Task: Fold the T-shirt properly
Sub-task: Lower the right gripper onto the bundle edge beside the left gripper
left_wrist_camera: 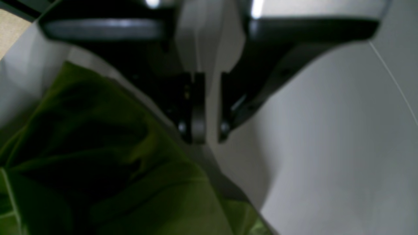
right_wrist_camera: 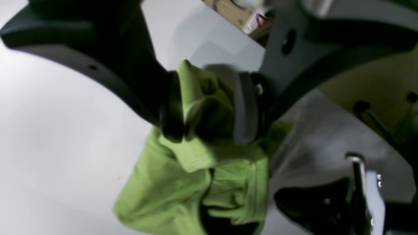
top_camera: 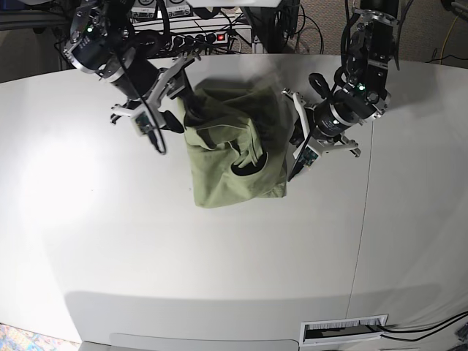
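Toward the far edge of the tabletop (top_camera: 88, 241), near its middle: right gripper (right_wrist_camera: 209, 107), jaws partly open, a bunched fold of the shirt (top_camera: 230, 150) between the pads (right_wrist_camera: 243, 107) but not visibly clamped. Left gripper (left_wrist_camera: 205, 107), jaws nearly together, a narrow bare gap, holding nothing, just beside the shirt's edge. Shirt: green, crumpled heap between both arms, lying on the white top.

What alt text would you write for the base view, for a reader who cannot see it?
A crumpled olive-green T-shirt lies on a white table between two robot arms. The right gripper, at the picture's left, reaches into the shirt's upper edge with jaws apart; the left gripper sits at the shirt's other side.
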